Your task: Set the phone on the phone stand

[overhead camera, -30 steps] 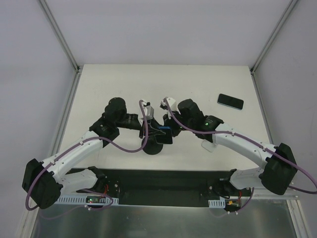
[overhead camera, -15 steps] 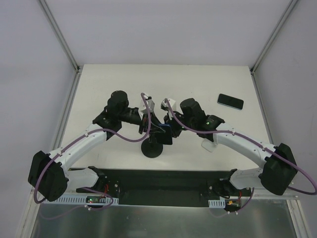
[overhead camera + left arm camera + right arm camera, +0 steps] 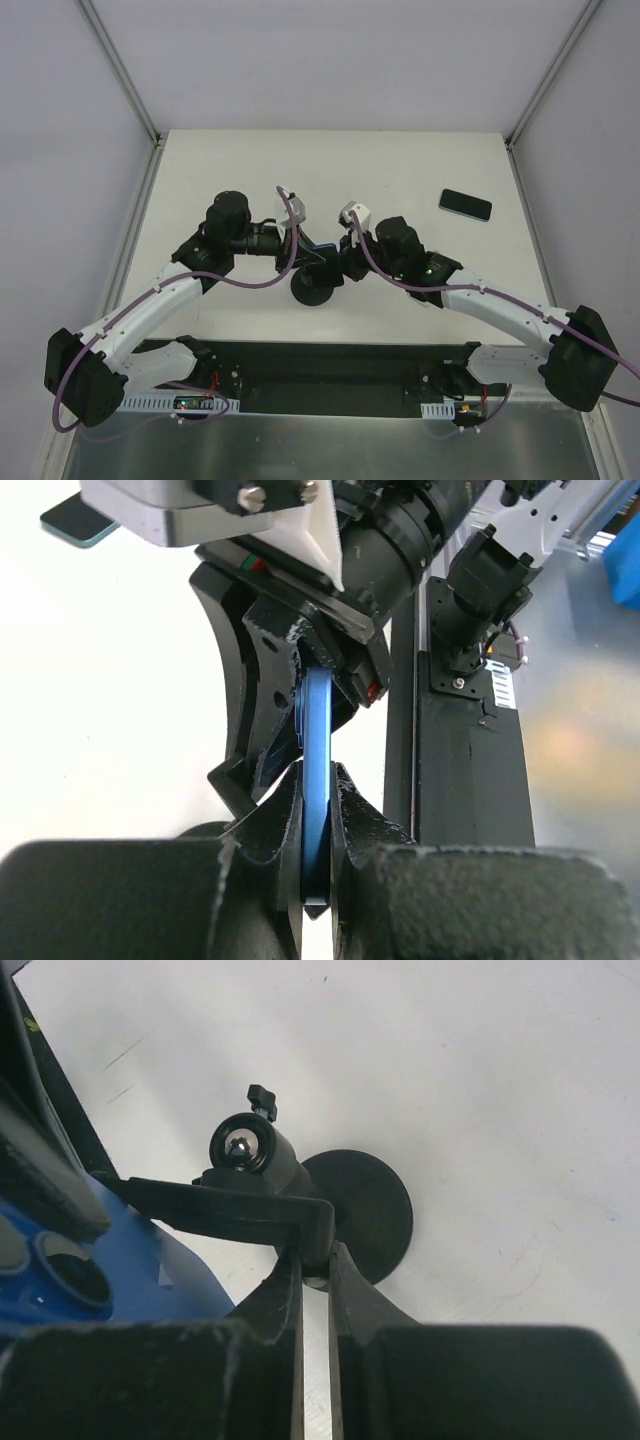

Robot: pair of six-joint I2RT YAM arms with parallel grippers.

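Phone (image 3: 317,710), blue and edge-on, is pinched in the left gripper (image 3: 316,777), seen from the left wrist. From the right wrist, the right gripper (image 3: 313,1260) squeezes the black bracket (image 3: 235,1210) of the stand (image 3: 372,1210), the phone just beside it. From above, both arms meet over the stand in the middle of the table (image 3: 400,170); another phone (image 3: 465,204) lies well apart.
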